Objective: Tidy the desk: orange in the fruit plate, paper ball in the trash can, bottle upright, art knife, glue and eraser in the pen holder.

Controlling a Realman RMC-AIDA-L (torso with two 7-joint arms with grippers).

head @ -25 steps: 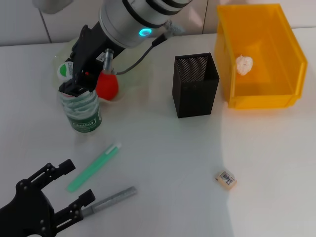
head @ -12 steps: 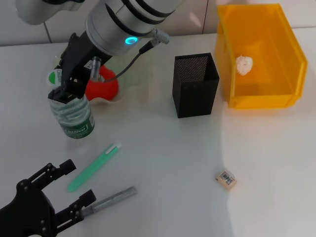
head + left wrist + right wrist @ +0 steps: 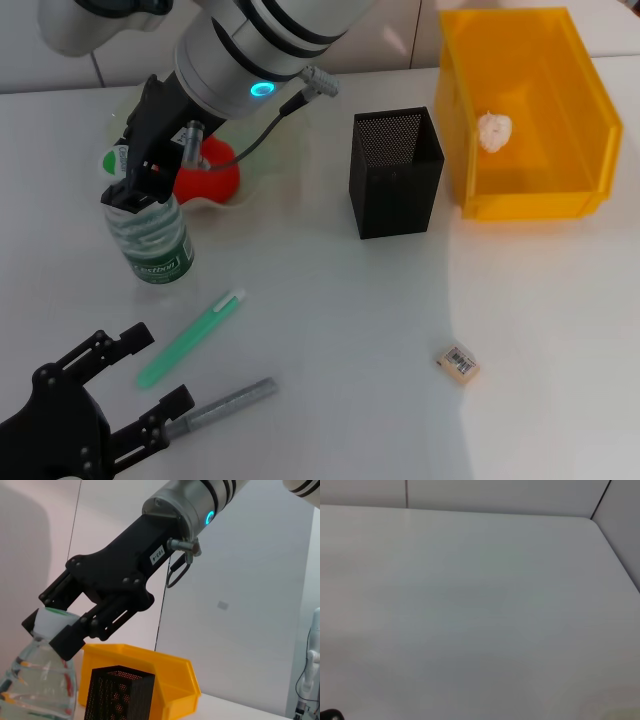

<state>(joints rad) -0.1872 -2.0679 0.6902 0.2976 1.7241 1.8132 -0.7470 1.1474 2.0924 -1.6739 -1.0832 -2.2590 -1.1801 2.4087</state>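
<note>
The clear bottle (image 3: 150, 238) with the green label stands upright on the table, and my right gripper (image 3: 135, 185) is shut on its neck just under the white cap. The left wrist view shows the same grip on the bottle (image 3: 37, 675). Behind it the orange (image 3: 208, 176) lies in the pale-green fruit plate (image 3: 275, 150). The paper ball (image 3: 494, 130) sits in the yellow trash can (image 3: 530, 205). My left gripper (image 3: 160, 367) stands open at the front left, its fingers empty. Beside it lie the green glue (image 3: 190, 338) and the grey art knife (image 3: 228, 402). The eraser (image 3: 457, 363) rests at the front right.
The black mesh pen holder (image 3: 395, 172) stands mid-table, left of the trash can. The right arm reaches across the back left above the fruit plate. The right wrist view shows only bare white table.
My right gripper has carried the bottle a little to the left, away from the orange, which now shows more fully. The left gripper has not moved.
</note>
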